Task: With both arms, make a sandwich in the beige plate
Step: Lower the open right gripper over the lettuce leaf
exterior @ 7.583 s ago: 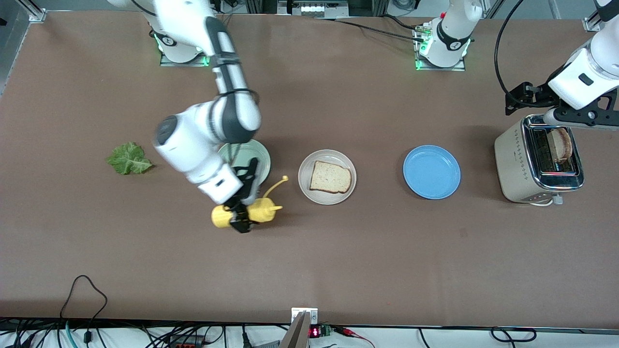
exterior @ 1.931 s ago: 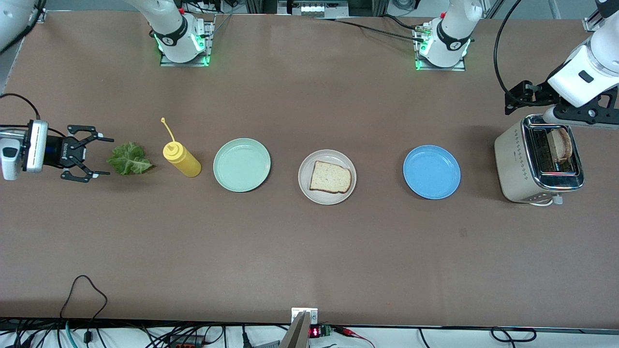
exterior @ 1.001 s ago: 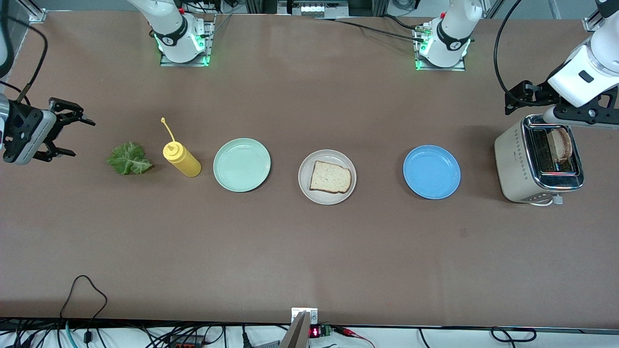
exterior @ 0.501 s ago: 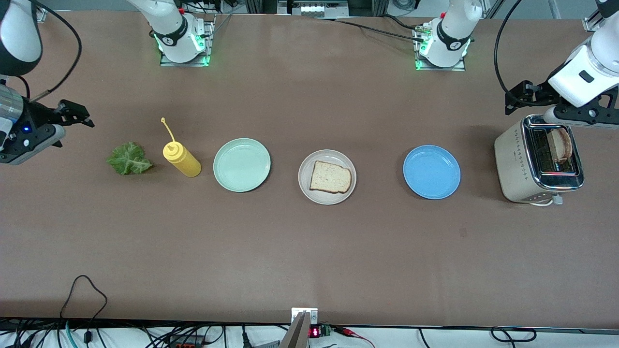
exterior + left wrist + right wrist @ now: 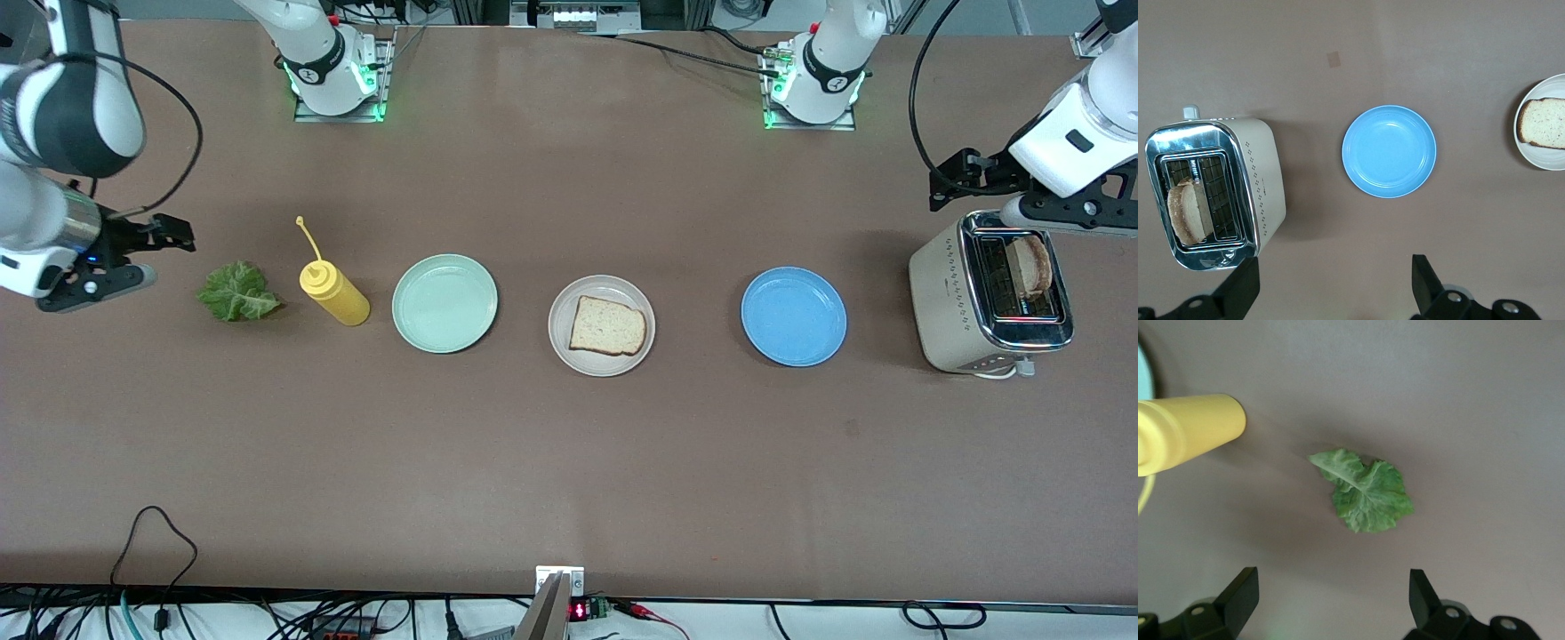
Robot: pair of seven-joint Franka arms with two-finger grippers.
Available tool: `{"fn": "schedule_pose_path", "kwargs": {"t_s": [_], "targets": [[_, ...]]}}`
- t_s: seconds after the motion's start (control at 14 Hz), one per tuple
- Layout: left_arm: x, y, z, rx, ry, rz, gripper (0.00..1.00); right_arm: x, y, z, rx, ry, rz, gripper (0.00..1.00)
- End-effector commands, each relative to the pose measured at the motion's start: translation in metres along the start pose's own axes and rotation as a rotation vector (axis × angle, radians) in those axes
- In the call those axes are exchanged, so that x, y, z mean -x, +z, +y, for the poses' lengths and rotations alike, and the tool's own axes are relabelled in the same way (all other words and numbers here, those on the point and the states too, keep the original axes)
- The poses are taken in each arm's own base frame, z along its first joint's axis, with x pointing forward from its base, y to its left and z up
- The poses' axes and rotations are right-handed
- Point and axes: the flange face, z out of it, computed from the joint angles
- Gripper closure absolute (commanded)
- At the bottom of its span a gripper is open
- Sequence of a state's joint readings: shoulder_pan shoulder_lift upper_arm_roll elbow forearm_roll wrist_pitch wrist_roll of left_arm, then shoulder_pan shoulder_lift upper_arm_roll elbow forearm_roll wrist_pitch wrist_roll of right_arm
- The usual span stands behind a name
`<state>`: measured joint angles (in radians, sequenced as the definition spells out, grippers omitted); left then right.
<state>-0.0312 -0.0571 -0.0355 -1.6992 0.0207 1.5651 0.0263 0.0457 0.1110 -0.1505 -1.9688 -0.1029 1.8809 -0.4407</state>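
The toaster (image 5: 991, 293) is holding one slice (image 5: 1033, 264) upright, ready for the waiting, wide-open left gripper (image 5: 1331, 280) above. The beige plate (image 5: 601, 360) is carrying the other slice (image 5: 607, 326). The right gripper (image 5: 1331, 597), jaws wide, is hanging near the lettuce (image 5: 236, 292), likely to grab it.

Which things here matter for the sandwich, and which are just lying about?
Job:
beige plate
bread slice on it
second slice in the toaster
lettuce leaf
mustard bottle

Lying about:
mint-green plate
blue plate
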Motion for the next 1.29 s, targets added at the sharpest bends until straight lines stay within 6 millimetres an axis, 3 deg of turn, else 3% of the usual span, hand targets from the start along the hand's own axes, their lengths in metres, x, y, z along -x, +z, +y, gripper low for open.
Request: {"fn": "schedule_pose_path", "kwargs": {"t_s": [0.0,0.14,0.29,0.36,0.64,0.86,1.22], "targets": [[0.001,-0.006,-0.002,0.014,0.008,-0.001,0.00,0.008,0.043,-0.006,0.014,-0.038,-0.015,0.00],[0.001,-0.006,-0.002,0.014,0.008,-0.004,0.00,0.012,0.069,-0.006,0.020,-0.236,0.005,0.00],[0.003,-0.005,-0.002,0.014,0.005,-0.016,0.00,0.022,0.101,0.013,0.020,-0.403,0.025,0.00],[0.003,-0.006,-0.002,0.014,0.005,-0.018,0.00,0.024,0.112,0.011,0.025,-0.479,0.036,0.00],[-0.002,-0.004,-0.003,0.015,0.004,-0.021,0.00,0.019,0.134,0.011,0.069,-0.790,0.096,0.00],[-0.003,-0.005,-0.002,0.015,0.005,-0.019,0.00,0.009,0.159,0.013,0.043,-0.900,0.171,0.00],[-0.003,-0.006,-0.002,0.015,0.005,-0.016,0.00,-0.003,0.203,0.014,0.054,-0.895,0.198,0.00]]}}
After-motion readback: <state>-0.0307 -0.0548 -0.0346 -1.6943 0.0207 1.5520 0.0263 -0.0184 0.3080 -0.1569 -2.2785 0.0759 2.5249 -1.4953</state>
